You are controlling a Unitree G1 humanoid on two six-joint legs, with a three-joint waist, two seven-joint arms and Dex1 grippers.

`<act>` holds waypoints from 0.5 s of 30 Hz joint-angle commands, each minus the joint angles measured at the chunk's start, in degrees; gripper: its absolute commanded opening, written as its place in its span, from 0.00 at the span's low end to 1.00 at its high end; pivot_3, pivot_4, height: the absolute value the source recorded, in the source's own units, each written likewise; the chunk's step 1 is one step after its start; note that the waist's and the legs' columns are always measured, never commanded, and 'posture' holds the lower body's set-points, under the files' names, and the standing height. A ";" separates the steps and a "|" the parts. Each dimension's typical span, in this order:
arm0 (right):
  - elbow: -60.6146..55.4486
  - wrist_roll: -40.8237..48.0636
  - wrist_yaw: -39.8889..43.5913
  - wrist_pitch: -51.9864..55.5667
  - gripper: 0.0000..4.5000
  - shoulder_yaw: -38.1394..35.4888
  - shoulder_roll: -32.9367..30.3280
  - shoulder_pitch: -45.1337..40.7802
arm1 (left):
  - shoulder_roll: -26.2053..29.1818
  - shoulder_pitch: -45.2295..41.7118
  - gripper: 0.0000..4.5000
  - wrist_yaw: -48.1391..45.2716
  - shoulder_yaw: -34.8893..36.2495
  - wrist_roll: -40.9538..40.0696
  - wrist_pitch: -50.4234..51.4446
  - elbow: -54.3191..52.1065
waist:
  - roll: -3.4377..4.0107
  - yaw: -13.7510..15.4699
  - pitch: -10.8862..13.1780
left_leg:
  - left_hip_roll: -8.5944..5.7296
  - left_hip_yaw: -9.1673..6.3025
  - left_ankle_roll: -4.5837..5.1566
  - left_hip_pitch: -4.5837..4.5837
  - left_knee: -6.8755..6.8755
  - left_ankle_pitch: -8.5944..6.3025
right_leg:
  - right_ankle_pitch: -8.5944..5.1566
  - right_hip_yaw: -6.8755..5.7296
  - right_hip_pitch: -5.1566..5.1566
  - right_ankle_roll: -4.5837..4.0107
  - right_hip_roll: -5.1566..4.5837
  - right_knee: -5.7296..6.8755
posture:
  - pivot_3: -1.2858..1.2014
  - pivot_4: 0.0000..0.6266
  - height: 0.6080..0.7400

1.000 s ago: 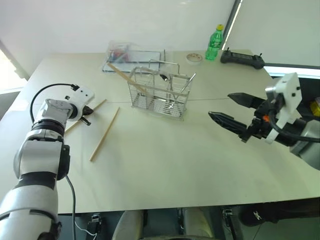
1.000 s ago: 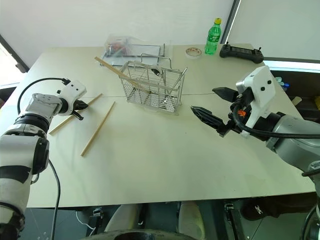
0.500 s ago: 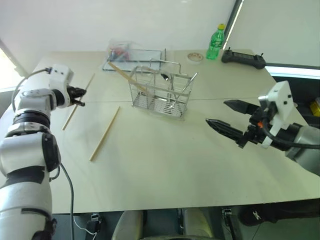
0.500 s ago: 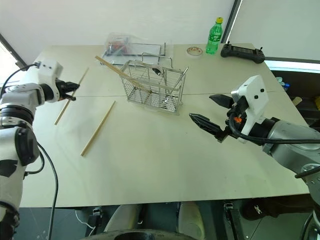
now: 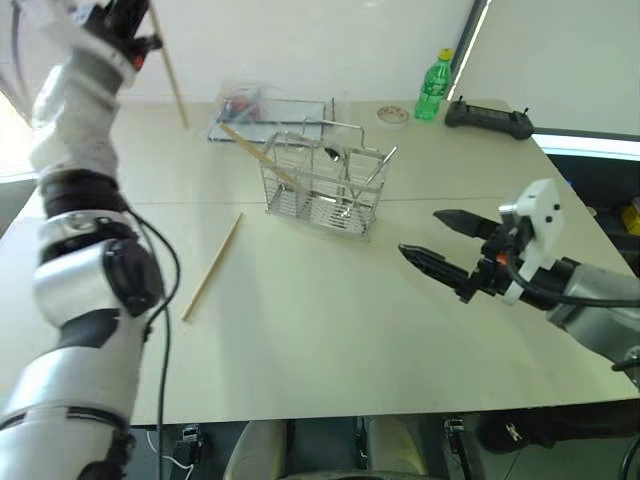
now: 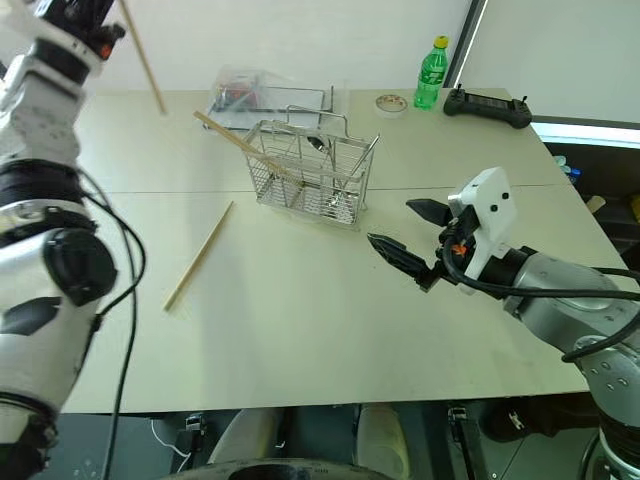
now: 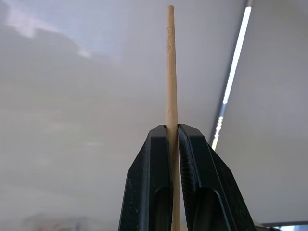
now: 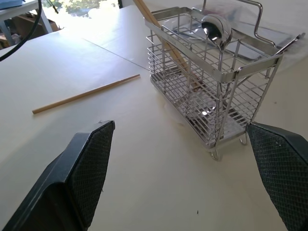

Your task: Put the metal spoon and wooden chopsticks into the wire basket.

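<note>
My left gripper (image 7: pixel 172 129) is raised high at the far left and shut on a wooden chopstick (image 5: pixel 170 70), whose lower end hangs well above the table. A second chopstick (image 5: pixel 250 150) leans out of the wire basket (image 5: pixel 325 190) toward the left. A third chopstick (image 5: pixel 212 265) lies flat on the table in front of and left of the basket. Inside the basket stands the metal spoon (image 8: pixel 216 26), bowl end up. My right gripper (image 5: pixel 420 233) hovers open to the right of the basket, holding nothing.
Behind the basket sits a clear plastic tray (image 5: pixel 265 108). A green bottle (image 5: pixel 432 85), a tape roll (image 5: pixel 391 114) and a black controller (image 5: pixel 485 118) stand at the far right of the table (image 5: pixel 330 340).
My left gripper has lifted a chopstick off the table and swung it up high, turning the stick nearly upright. The right gripper has barely shifted and stays open.
</note>
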 commanded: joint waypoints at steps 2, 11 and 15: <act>-1.40 -0.41 -0.15 -1.52 1.00 -0.88 0.49 -1.11 | -4.68 1.06 0.00 2.81 -3.49 -1.30 -1.59 -9.10 | 0.05 -0.32 -0.02 | 0.00 0.01 0.00 0.01 -0.02 0.00 | 0.00 0.00 -0.03 -0.01 0.04 0.01 | 0.52 0.24 0.89; -3.05 0.94 -2.60 -0.97 1.00 -3.15 0.86 0.38 | -12.84 5.14 0.00 4.94 -6.36 -2.55 -3.55 -9.23 | 0.05 -0.06 -0.02 | 0.01 0.05 0.01 0.07 -0.02 0.00 | 0.03 0.01 0.00 -0.05 0.09 0.00 | 0.52 0.24 0.89; -3.36 1.93 -3.87 -0.98 1.00 -4.66 0.87 1.34 | -14.72 9.48 0.00 5.18 -7.96 -2.98 -2.89 -12.29 | 0.05 0.02 -0.02 | 0.01 0.04 0.01 0.05 -0.03 0.00 | 0.03 0.01 0.00 -0.06 0.08 -0.02 | 0.52 0.24 0.89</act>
